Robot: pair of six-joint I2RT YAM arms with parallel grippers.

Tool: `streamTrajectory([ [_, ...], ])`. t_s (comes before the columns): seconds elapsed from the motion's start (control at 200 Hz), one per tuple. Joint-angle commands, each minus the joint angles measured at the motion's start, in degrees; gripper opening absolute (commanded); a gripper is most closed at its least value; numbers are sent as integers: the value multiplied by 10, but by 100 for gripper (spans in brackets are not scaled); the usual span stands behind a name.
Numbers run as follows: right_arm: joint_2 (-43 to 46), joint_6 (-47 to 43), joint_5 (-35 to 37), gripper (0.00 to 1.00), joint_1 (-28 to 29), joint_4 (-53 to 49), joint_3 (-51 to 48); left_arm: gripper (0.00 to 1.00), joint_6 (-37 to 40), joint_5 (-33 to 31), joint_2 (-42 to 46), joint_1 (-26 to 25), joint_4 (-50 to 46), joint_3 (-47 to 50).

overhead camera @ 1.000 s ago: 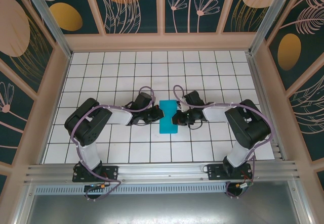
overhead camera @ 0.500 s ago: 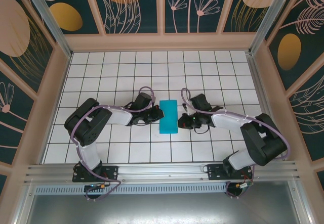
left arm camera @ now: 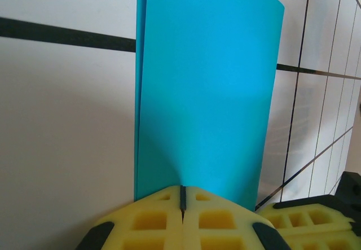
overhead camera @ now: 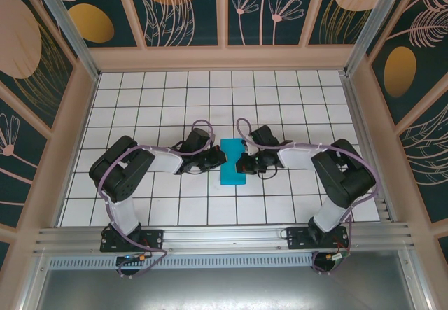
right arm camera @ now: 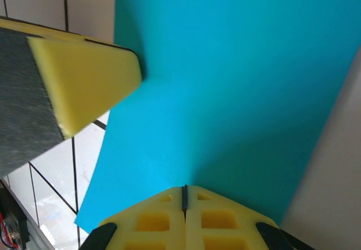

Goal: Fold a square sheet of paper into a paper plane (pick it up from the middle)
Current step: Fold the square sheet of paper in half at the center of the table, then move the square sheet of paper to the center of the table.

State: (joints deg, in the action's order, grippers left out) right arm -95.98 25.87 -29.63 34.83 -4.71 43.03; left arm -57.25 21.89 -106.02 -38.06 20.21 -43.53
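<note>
Sheet check, both arms out over the desk.

- The square sheet of paper lies flat on the white grid, folded to a narrow rectangle. Its long sides run away from me.
- In my left wrist view, two layers show along one edge of the sheet, so it is doubled over. The surface is plain cyan-blue with no marks.
- My left hand is at the sheet's left long edge, about halfway along it. It is clenched: the yellow fingertips meet along a thin dark seam with no gap. The tips touch the sheet's edge, and the paper dimples slightly toward the seam.
- My right hand is at the sheet's right long edge, opposite the left and a touch nearer to me. It is also clenched tight, pads together, with the tips against the paper. A faint shadowed pucker in the sheet runs toward the seam.
- In my right wrist view, the left hand's yellow tip sits on the sheet's far edge and casts a small shadow on the paper.
- I cannot tell whether either hand has any paper nipped in its seam (the tips hide that spot).
</note>
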Motion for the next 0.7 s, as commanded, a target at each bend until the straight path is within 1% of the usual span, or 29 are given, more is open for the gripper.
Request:
streamTrajectory([
  [0.0,8,0,-4,0,3,-1,-33,0,6,-77,-60,-2,-151,39],
  [0.115,29,-8,-2,0,3,-24,-81,0,3,-82,-60,-1,-155,41],
  [0.23,69,-8,-5,0,3,-46,-125,0,0,-82,-61,-2,-155,41],
  [0.36,115,-11,-7,0,2,-71,-149,0,0,-84,-58,-2,-158,37],
  [0.51,147,-6,3,0,-6,-87,-121,0,17,-92,-50,-1,-174,21],
  [0.605,168,6,27,0,-13,-84,-84,0,44,-104,-42,0,-196,-3],
  [0.696,174,23,44,0,-26,-59,-54,0,81,-115,-28,8,-223,-31],
])
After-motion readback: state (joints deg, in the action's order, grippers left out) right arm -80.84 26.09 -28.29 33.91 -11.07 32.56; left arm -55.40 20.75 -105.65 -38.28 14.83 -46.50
